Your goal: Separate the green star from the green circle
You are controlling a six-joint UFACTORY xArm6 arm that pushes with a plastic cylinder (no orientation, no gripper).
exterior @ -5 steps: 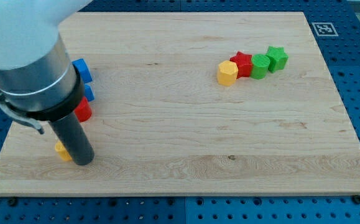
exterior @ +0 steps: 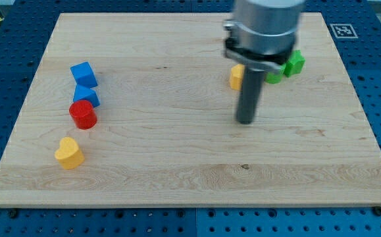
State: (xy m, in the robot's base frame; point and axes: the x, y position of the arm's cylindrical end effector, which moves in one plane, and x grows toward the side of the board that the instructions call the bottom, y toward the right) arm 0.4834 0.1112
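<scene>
Risk: my tip (exterior: 245, 121) sits below the block row at the view's upper right; a push up from here would prob hit the yellow block (exterior: 235, 77) first and shove the whole row together, so no split.
Risk 2: rod hides part of the row, incl. any block btwn yellow and green, so aim at the seam is a guess.
Jaws: none on this rig, just a straight rod; holds nothing, tip touches no block.
Green star (exterior: 295, 62): upper right, partly behind the arm.
Green circle (exterior: 274, 74): touching or just beside the star, partly hidden.
Others: two blue blocks (exterior: 84, 74) (exterior: 85, 95), red cylinder (exterior: 83, 114), yellow heart (exterior: 68, 152), all far at the view's left, well apart from the tip.
Board (exterior: 177, 164): wood.
</scene>
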